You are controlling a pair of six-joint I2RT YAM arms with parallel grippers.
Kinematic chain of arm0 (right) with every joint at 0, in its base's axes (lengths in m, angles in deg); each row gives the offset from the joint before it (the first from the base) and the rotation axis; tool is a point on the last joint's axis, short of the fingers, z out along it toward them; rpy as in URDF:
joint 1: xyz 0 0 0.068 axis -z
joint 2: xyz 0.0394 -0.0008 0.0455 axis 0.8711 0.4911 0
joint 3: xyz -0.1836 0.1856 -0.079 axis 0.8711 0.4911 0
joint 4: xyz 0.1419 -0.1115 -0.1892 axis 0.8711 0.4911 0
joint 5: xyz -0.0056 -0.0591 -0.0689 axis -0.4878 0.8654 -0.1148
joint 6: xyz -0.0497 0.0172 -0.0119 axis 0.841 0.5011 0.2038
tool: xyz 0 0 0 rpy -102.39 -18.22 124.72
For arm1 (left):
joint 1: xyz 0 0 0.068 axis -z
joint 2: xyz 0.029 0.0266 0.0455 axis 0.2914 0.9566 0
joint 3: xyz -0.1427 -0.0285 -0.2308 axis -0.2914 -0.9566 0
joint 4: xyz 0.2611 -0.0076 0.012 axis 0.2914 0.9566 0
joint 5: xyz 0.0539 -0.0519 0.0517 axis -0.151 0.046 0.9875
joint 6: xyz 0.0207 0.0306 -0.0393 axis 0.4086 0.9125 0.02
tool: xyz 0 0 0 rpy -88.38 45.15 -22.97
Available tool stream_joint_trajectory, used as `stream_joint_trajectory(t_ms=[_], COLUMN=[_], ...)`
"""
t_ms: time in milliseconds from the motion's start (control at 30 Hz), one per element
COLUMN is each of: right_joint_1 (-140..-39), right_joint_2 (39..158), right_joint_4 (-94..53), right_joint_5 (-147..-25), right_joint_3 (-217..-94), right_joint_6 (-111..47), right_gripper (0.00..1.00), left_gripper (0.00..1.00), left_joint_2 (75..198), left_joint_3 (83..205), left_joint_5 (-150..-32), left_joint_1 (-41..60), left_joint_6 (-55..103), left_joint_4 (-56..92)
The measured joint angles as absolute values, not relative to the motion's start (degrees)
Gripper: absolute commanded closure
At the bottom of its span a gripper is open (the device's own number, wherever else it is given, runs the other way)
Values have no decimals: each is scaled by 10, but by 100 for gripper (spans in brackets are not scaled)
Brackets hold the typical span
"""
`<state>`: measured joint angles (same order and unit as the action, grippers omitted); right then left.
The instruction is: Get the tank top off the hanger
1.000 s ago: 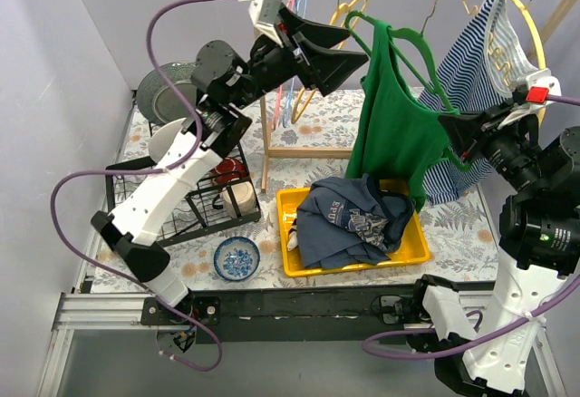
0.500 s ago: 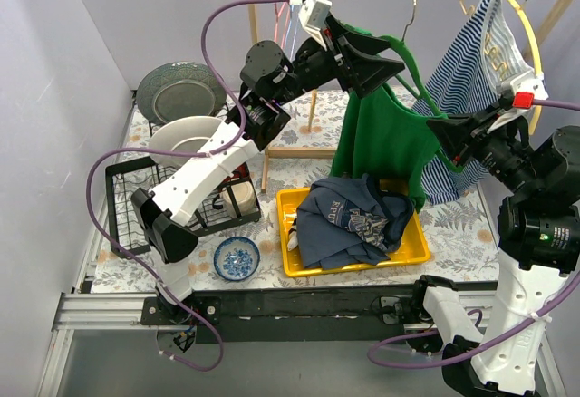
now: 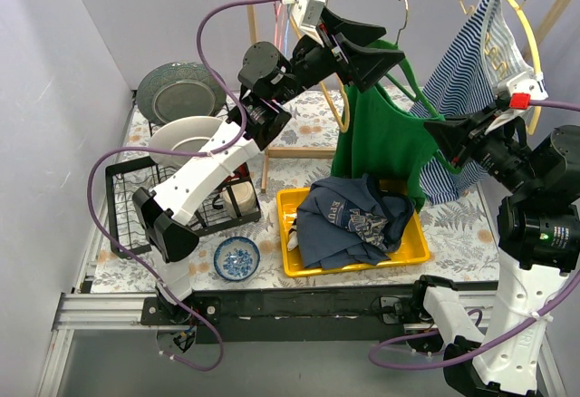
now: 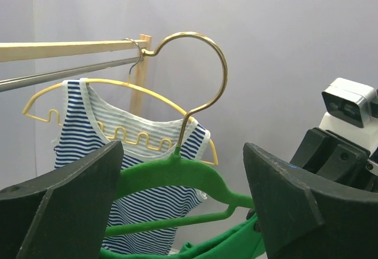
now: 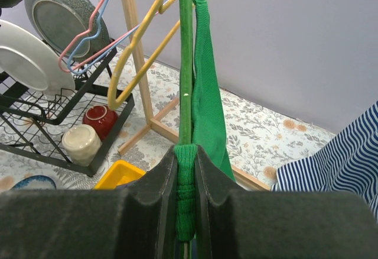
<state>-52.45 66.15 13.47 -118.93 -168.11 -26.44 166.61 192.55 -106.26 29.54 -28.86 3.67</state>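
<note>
L gripper (image 3: 393, 46) has shifted a little sideways at the rack & now sits open astride the green velvet hanger (image 4: 171, 173); R gripper (image 5: 186, 155) is clamped on the green ribbed tank top (image 3: 381, 139), which hangs over the far-right corner; hanger grab prob. next.

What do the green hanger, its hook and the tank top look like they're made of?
The green hanger has a matte, slightly fuzzy surface, likely velvet-flocked plastic. The hook is thin, shiny gold wire, apparently metal. The tank top is a soft green knit, ribbed along the strap edge in the right wrist view; probably cotton jersey, unconfirmed.
</note>
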Motion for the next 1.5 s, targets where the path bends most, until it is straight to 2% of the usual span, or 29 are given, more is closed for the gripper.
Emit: stream_joint_trajectory(t_ms=[100,200,433,567,600,767,800,900,967,1033,1133,1167,1233,1333,1433,1500], right_joint_1=[-525,-525,-526,-528,-528,-532,-532,-534,-535,-535,-535,-536,-537,-537,-537,-537], right_joint_2=[661,661,663,665,667,675,677,681,683,684,688,691,697,698,691,689], right_joint_4=[135,135,135,135,135,136,136,137,137,148,163,167,165,155,150,150], right_joint_5=[-1192,-1195,-1204,-1206,-1206,-1208,-1208,-1207,-1202,-1194,-1180,-1176,-1160,-1123,-1082,-1060], right_joint_3=[-1681,-1681,-1681,-1681,-1681,-1681,-1681,-1681,-1685,-1688,-1701,-1707,-1726,-1752,-1773,-1796], right_joint_6=[-264,-264,-264,-264,-264,-264,-264,-263,-263,-265,-275,-282,-302,-340,-378,-404], right_gripper=[99,99,99,99,99,99,99,99,97,92,72,60,53,36,30,28], left_gripper=[25,35,38,51,59,81,90,100,100,100,100,100,100,100,100,100], left_joint_2=[1666,1670,1690,1696,1697,1699,1701,1716,1729,1734,1736,1736,1736,1736,1736,1736], left_joint_3=[1926,1936,1960,1960,1960,1961,1962,1986,2001,2003,2002,2002,2001,1993,1985,1984], left_joint_5=[-1057,-1056,-1056,-1056,-1055,-1050,-1050,-1049,-1048,-1046,-1035,-1030,-1014,-982,-953,-935], left_joint_1=[295,295,295,295,295,296,296,296,295,295,296,296,296,297,297,297], left_joint_6=[-285,-282,-279,-278,-279,-284,-287,-292,-291,-292,-292,-292,-291,-291,-289,-288], left_joint_4=[34,34,35,36,36,33,32,33,33,34,33,32,31,33,34,35])
